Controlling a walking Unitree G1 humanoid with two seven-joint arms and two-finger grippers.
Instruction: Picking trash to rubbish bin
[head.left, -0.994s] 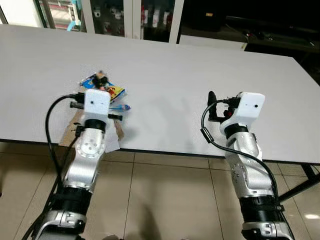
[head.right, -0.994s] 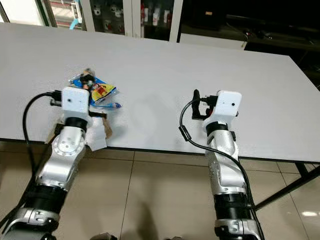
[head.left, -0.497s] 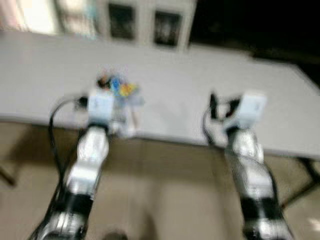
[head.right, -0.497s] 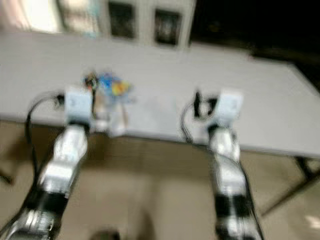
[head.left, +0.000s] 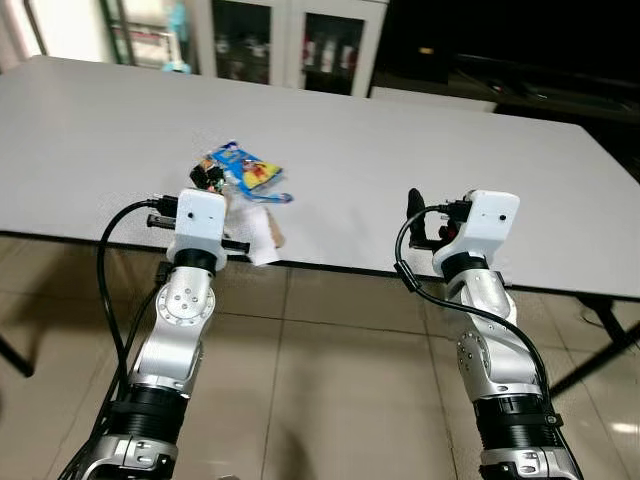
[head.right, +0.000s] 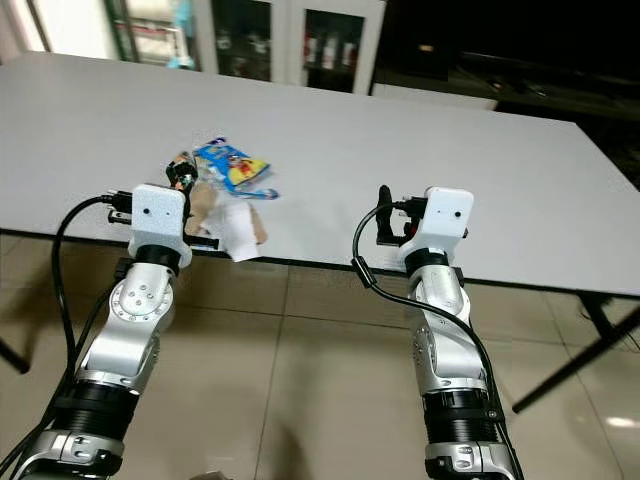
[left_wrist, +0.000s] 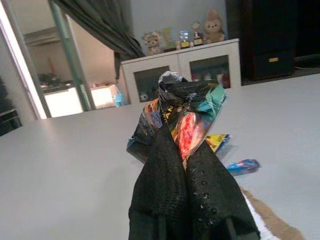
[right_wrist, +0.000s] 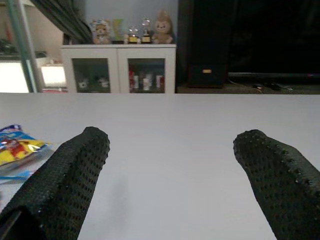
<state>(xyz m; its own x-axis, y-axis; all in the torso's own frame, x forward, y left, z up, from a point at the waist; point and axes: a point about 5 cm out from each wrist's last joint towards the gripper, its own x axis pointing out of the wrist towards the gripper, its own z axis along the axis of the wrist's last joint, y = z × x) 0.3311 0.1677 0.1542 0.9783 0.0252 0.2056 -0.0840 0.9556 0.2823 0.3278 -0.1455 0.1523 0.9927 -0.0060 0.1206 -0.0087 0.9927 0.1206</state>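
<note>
My left gripper (left_wrist: 177, 142) is shut on a crumpled dark, multicoloured wrapper (left_wrist: 182, 107), held just above the white table (head.left: 400, 140) near its front edge. In the left eye view the wrapper (head.left: 209, 177) shows at the tip of the left gripper (head.left: 207, 185). Just beyond lies a blue and yellow snack packet (head.left: 246, 167). A white tissue (head.left: 258, 238) and a scrap of brown paper (head.left: 273, 233) hang at the table edge beside my left wrist. My right gripper (right_wrist: 170, 165) is open with nothing between its fingers (right_wrist: 75, 170), low over the table's front edge (head.left: 416, 203).
White glass-door cabinets (head.left: 290, 45) stand behind the table, with small figurines (right_wrist: 131, 31) on top. Tiled floor (head.left: 320, 380) lies under both arms. A table leg (head.left: 600, 340) shows at the right.
The camera has shifted, and the table edge now sits farther up the picture. My left gripper stays shut on the wrapper. The tissue and brown paper now hang over the edge.
</note>
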